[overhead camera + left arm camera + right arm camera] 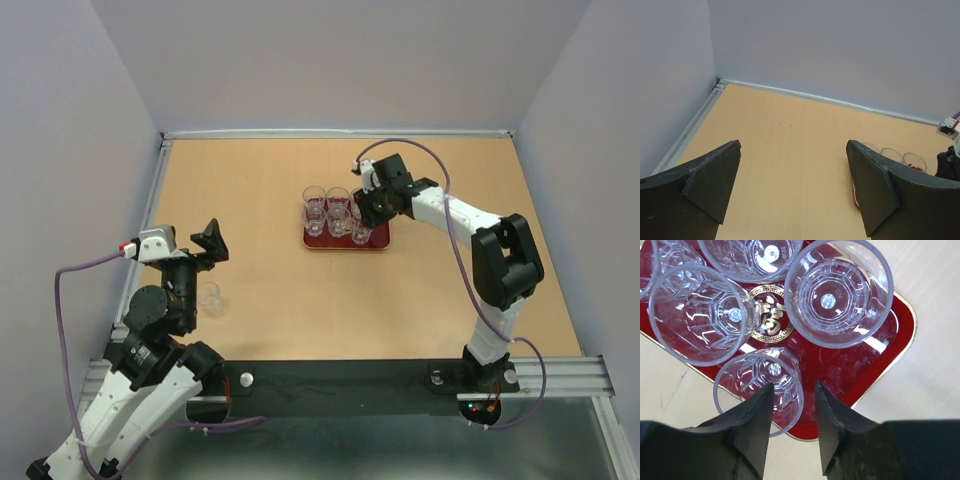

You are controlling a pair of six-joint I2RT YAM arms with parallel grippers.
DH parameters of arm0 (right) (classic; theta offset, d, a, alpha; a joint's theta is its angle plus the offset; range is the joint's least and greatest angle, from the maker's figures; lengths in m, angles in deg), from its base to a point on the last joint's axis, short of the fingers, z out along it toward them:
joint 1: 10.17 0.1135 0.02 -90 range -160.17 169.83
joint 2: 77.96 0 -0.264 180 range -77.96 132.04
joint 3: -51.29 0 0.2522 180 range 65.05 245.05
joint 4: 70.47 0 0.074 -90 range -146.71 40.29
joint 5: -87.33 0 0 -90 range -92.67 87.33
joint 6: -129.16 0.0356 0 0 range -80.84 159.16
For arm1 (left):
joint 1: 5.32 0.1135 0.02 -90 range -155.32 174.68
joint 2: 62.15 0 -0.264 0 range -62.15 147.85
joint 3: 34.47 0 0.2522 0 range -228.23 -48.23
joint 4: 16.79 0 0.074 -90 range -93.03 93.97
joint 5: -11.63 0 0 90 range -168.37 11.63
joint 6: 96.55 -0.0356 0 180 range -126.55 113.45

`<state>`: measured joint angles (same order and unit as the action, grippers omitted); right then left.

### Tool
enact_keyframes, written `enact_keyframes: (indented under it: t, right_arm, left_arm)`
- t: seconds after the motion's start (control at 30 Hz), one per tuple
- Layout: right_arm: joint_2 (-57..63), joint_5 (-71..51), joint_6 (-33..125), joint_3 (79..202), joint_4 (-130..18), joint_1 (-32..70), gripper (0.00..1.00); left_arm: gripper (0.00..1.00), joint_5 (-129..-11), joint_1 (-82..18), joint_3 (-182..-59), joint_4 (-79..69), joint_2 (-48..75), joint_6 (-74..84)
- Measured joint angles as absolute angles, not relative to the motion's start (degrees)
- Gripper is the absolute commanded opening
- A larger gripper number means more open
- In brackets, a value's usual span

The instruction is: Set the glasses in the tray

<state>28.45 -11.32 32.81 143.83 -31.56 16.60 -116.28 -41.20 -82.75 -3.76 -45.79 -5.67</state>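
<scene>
The dark red tray (pixel 345 246) lies mid-table and holds several clear glasses (pixel 327 210). In the right wrist view the tray (pixel 875 355) shows its gold emblem (pixel 767 315) between the glasses. My right gripper (pixel 372 212) is over the tray's near right corner. Its jaws (pixel 794 386) are open and straddle the wall of one upright glass (pixel 755 380), one finger inside and one outside, with a gap to the wall. One more glass (pixel 210 297) stands on the table beside my left arm. My left gripper (pixel 205 245) (pixel 793 145) is wide open, empty and above the table.
A metal rail (pixel 150 230) runs along the table's left edge and walls close in the left, back and right sides. In the left wrist view the tray's edge (pixel 855 196) and three glass rims (pixel 892 152) show at the right.
</scene>
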Motion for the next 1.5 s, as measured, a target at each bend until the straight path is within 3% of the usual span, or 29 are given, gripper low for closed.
enact_keyframes:
  t: [0.03, 0.13, 0.6, 0.97, 1.27, 1.5]
  right_arm:
    - [28.16, -11.3, 32.59, 143.81, -31.5, 16.6, 0.51]
    - [26.55, -11.19, 31.68, 143.81, -31.43, 16.6, 0.54]
    - [4.86, -13.92, 24.7, 134.87, -32.11, 11.72, 0.54]
    - [-9.45, -22.99, 22.41, 115.77, -34.47, 2.08, 0.54]
    - [-12.8, -26.86, 22.89, 113.95, -35.91, -2.33, 0.55]
    - [-12.82, -27.14, 22.96, 113.95, -36.65, -2.62, 0.55]
  left_arm:
    - [0.99, -116.26, -41.2, -82.75, -3.76, -45.79, -5.67]
    - [0.99, -116.13, -41.2, -82.75, -3.76, -45.79, -5.67]
    - [0.98, -113.02, -41.2, -85.29, 0.13, -37.79, 0.34]
    - [0.97, -105.44, -40.83, -94.51, 18.56, -22.53, 27.69]
    - [0.9, -107.69, -39.8, -99.54, 39.47, -5.92, 52.89]
    - [0.81, -107.84, -32.59, -99.14, 42.56, -6.77, 55.73]
